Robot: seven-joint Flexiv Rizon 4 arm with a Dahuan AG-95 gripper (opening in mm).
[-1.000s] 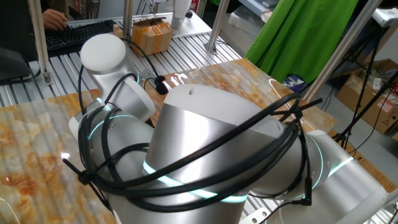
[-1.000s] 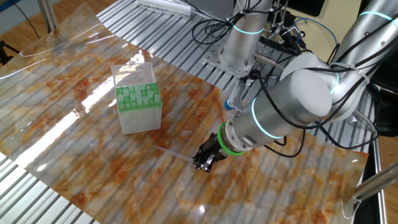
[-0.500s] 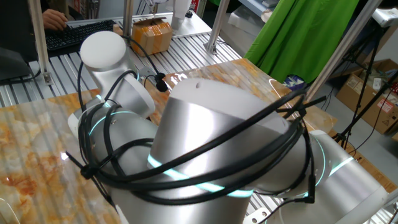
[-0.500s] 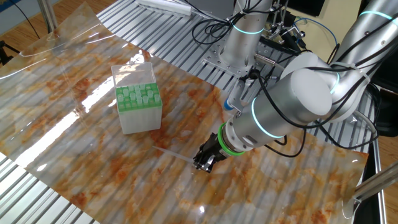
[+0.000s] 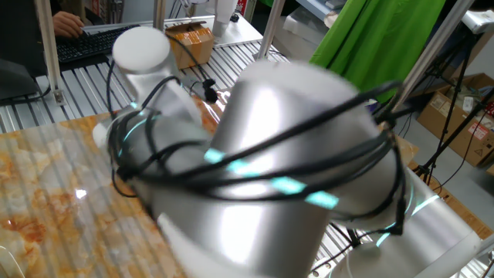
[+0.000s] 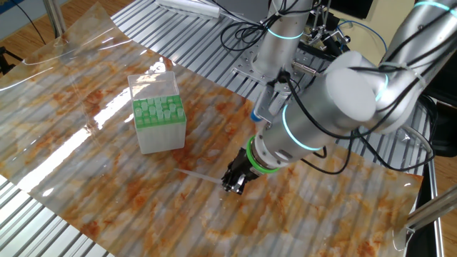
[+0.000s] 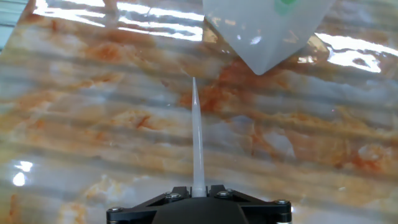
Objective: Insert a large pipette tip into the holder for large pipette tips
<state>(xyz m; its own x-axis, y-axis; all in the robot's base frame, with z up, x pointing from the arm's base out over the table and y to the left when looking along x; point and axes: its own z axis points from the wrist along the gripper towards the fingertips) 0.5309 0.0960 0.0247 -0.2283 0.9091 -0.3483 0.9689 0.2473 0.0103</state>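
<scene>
The desk (image 6: 107,135) is covered by a glossy sheet with a marbled orange, white and grey pattern, laid over ribbed metal slats that show at its edges. Standing directly on it is the holder for large pipette tips (image 6: 157,114), a translucent white box with a green perforated top grid.

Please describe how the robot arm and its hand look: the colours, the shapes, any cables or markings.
The arm is built of thick, rounded silver-grey segments with glowing cyan rings at the joints. Black cables loop loosely around it. A green band circles the wrist just above the small black hand. In the hand view, its black body shows several screws.
</scene>
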